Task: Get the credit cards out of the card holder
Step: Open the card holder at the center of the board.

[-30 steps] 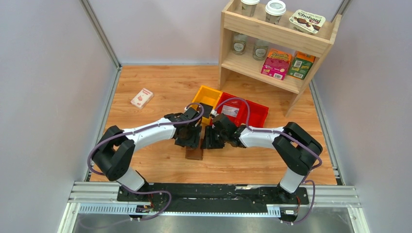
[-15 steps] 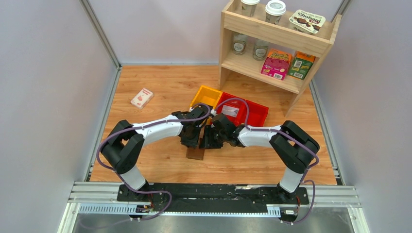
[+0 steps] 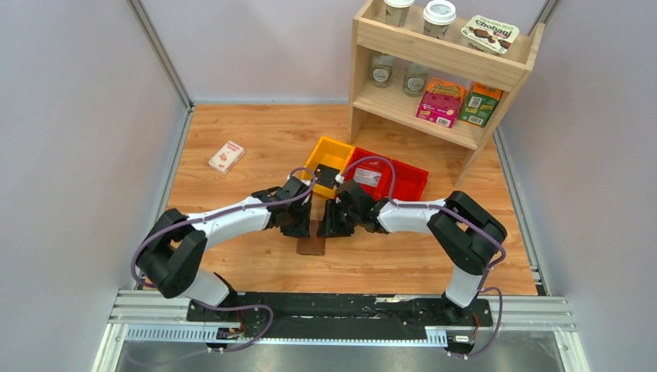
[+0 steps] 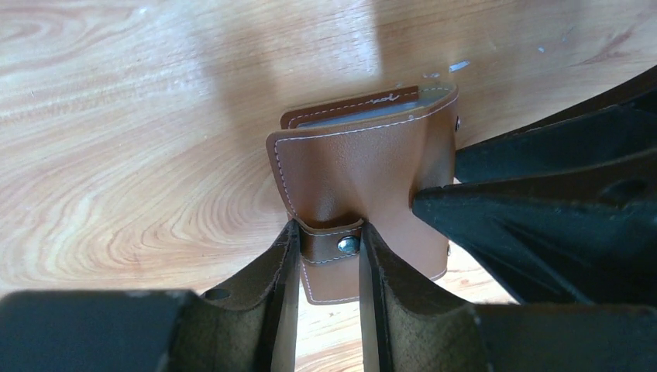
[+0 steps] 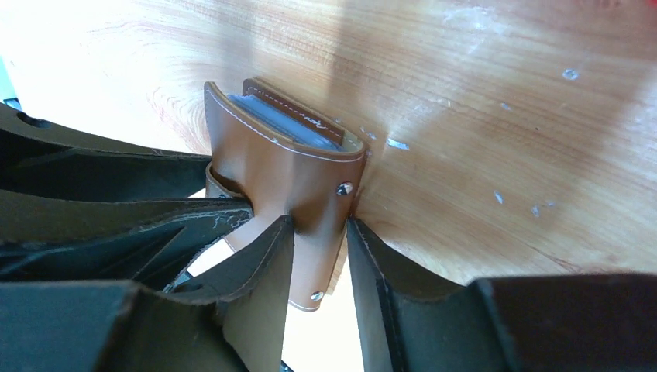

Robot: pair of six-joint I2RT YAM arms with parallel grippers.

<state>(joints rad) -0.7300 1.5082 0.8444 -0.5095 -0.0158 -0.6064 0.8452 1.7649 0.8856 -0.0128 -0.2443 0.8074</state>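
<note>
The brown card holder (image 3: 312,242) stands on the wooden table between my two grippers. In the left wrist view the card holder (image 4: 364,167) is folded shut, and its snap strap (image 4: 333,245) sits between my left gripper's (image 4: 329,232) fingers, which are shut on it. In the right wrist view my right gripper (image 5: 319,225) is part open around one side edge of the card holder (image 5: 283,174). Grey-blue card edges (image 5: 283,124) show in its far open end. In the top view the left gripper (image 3: 298,221) and right gripper (image 3: 333,221) face each other.
A small white-and-red box (image 3: 226,156) lies at the far left. A yellow bin (image 3: 328,153) and two red bins (image 3: 387,178) stand just behind the grippers. A wooden shelf (image 3: 442,66) with jars and boxes stands at the back right.
My left arm has swung its elbow out to the left and the left gripper has shifted slightly left. The card holder and the right gripper have stayed where they were.
</note>
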